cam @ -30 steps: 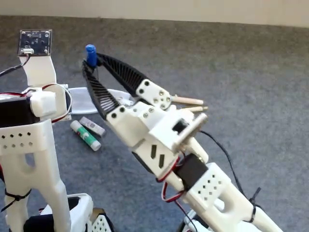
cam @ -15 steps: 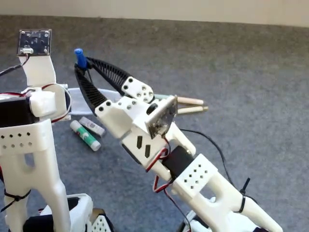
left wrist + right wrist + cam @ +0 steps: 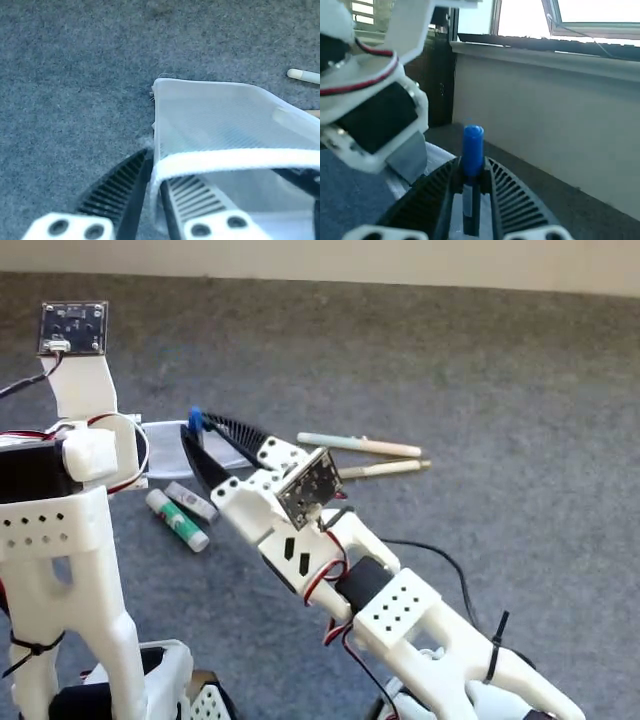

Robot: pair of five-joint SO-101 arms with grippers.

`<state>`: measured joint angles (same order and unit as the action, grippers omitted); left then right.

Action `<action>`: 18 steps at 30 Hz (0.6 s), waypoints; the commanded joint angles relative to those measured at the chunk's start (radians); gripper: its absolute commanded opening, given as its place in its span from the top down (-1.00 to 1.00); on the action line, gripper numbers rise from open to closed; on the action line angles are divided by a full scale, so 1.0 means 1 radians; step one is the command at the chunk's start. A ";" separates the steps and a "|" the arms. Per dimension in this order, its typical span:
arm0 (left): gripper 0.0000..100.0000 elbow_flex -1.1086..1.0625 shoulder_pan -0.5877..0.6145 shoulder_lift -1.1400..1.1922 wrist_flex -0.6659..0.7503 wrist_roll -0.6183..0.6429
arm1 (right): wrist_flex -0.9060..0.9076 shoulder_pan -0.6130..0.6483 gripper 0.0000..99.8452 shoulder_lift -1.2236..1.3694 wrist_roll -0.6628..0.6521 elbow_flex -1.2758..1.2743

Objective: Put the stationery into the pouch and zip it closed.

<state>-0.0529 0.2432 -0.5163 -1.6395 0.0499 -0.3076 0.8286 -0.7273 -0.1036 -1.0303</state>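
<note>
My right gripper [image 3: 197, 432] is shut on a blue pen [image 3: 195, 421], which stands upright between its black fingers [image 3: 496, 186] just over the white mesh pouch [image 3: 165, 433]. The blue pen [image 3: 472, 147] sticks up past the right gripper [image 3: 471, 169] in the right wrist view. At the pouch's mouth, my left gripper [image 3: 155, 162] is shut on the rim of the pouch [image 3: 215, 120], holding it up. Two pale pens [image 3: 360, 445] [image 3: 385, 469] lie on the carpet behind the right arm. A glue stick and a white eraser lie beside the left arm.
The left arm's white body [image 3: 60, 530] stands tall at the left, close to the right gripper, and shows near the blue pen as well [image 3: 370, 100]. A pale pen's end [image 3: 302, 75] lies beyond the pouch. Grey carpet [image 3: 500, 390] stretches to the right.
My right gripper, still holding the blue pen, swung left and then dropped down to the pouch's mouth. The left arm has stayed still.
</note>
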 commanded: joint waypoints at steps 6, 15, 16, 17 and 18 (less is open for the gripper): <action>0.99 -0.004 0.002 0.004 0.014 0.009 | -0.019 -0.007 0.99 -0.013 -0.002 -0.036; 0.99 -0.004 0.002 0.004 0.017 0.009 | -0.012 -0.002 0.72 -0.015 -0.002 -0.042; 0.99 -0.004 0.002 0.004 0.017 0.009 | -0.012 -0.002 0.72 -0.015 -0.002 -0.042; 0.99 -0.004 0.002 0.004 0.017 0.009 | -0.012 -0.002 0.72 -0.015 -0.002 -0.042; 0.99 -0.004 0.002 0.004 0.017 0.009 | -0.012 -0.002 0.72 -0.016 0.002 -0.042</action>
<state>-0.0529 0.2386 -0.5163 -1.6395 0.0499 -0.3092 0.8316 -0.7273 -0.1051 -1.0764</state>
